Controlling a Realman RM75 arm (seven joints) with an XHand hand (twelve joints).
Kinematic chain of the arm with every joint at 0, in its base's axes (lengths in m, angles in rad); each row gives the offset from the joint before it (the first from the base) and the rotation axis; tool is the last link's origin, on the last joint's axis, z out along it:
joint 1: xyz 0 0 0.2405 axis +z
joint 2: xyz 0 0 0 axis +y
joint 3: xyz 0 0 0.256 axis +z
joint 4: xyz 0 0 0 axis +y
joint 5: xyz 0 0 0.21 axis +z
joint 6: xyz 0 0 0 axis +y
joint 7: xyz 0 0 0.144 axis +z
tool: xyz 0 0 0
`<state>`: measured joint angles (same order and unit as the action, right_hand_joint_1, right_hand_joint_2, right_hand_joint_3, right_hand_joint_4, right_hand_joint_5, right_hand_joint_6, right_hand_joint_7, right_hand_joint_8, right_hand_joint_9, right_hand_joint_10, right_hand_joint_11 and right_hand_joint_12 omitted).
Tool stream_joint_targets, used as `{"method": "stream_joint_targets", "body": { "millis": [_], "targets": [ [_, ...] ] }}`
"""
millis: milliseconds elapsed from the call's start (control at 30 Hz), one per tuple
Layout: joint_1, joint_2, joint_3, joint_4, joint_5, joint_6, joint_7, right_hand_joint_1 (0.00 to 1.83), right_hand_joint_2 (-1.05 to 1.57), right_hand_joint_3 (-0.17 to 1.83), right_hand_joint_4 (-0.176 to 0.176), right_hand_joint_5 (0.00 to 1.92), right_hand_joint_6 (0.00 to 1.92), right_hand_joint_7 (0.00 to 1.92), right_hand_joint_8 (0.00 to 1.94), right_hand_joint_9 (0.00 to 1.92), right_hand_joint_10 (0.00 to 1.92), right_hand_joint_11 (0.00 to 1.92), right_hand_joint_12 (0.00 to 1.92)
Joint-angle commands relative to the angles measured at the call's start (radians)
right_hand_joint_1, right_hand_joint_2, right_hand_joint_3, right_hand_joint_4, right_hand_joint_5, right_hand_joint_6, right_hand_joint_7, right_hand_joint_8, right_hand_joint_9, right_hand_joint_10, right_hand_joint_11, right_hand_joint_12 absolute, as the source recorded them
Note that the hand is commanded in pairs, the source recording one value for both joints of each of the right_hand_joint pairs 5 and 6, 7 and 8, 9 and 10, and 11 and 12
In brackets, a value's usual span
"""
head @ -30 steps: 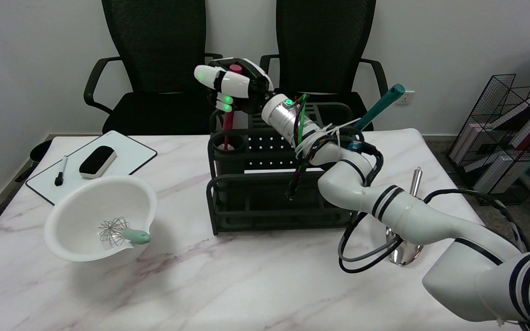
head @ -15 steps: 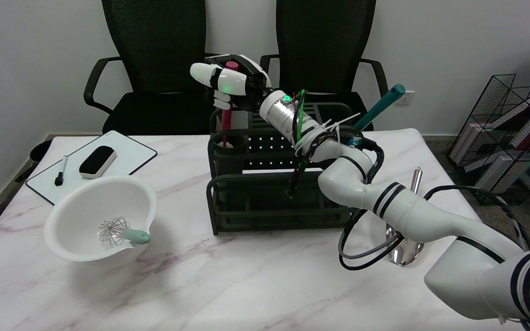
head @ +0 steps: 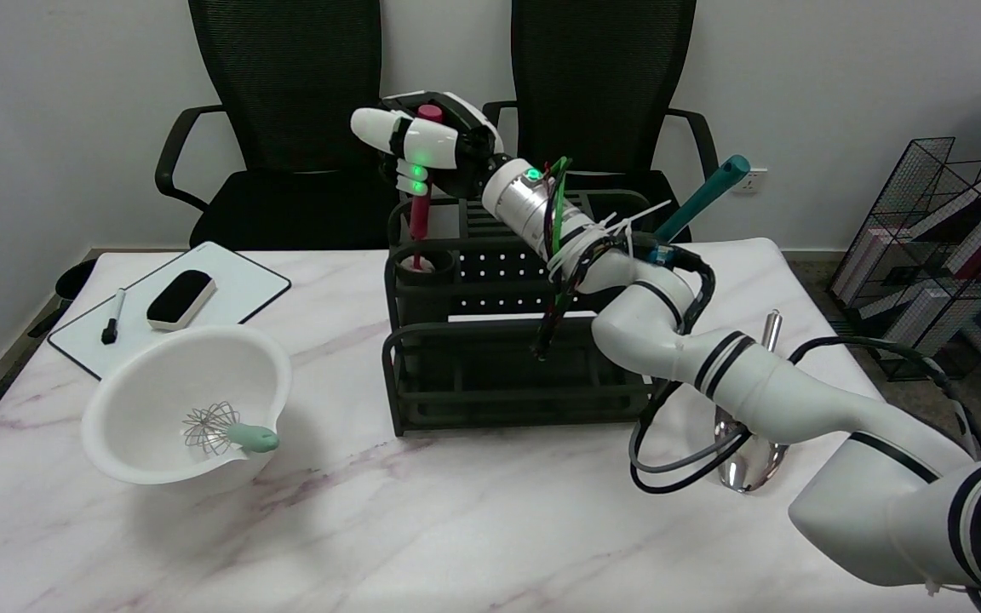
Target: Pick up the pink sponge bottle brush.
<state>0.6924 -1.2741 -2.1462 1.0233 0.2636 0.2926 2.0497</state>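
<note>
Near the front left corner of the white marble-patterned table (head: 422, 528) stands a white plastic mixing bowl (head: 188, 404) with a small wire whisk with a mint-green handle (head: 226, 430) lying inside it; near the right edge a shiny metal scoop (head: 750, 443) rests under the white right arm (head: 763, 392), with a loop of grey and black cable (head: 669, 460) hanging beside it. That loose cable is one risk; if the arm lifts or turns, the loop could catch the scoop or the corner of the rack and drag it.

In the middle of the table is a black metal dish rack (head: 499, 358); at its far left corner sits a round cup holder (head: 422, 271), and a teal-handled utensil (head: 699, 200) leans out at its far right corner.

The pink sponge bottle brush (head: 420, 213) stands nearly upright in that cup holder, with its pale sponge end just showing at the rim; the right hand (head: 427, 153) is clamped around the top of its handle. The sponge seems partly inside the holder, so a pull that is not straight up could jam it against the rim, tilt the rack, or let the thin handle slip through the fingers; the grip is only at the very top.

Farther, at the far left corner, lie a small whiteboard (head: 226, 298) with a black eraser (head: 180, 298) and a black marker (head: 113, 317); they look well apart from any danger.
</note>
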Motion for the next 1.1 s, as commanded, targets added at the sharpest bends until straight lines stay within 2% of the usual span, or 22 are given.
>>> {"method": "stream_joint_targets", "body": {
  "millis": [33,1100],
  "targets": [
    [0.002,0.031,0.004,-0.055,-0.002,0.005,0.0,1.19,1.57,0.44,0.0,1.92,1.92,1.92,1.92,1.92,1.92,1.92,1.92],
    [0.015,0.017,0.005,-0.023,0.025,0.056,0.009,1.19,1.57,0.51,0.0,1.92,1.92,1.92,1.92,1.92,1.92,1.92,1.92]
  ]
}}
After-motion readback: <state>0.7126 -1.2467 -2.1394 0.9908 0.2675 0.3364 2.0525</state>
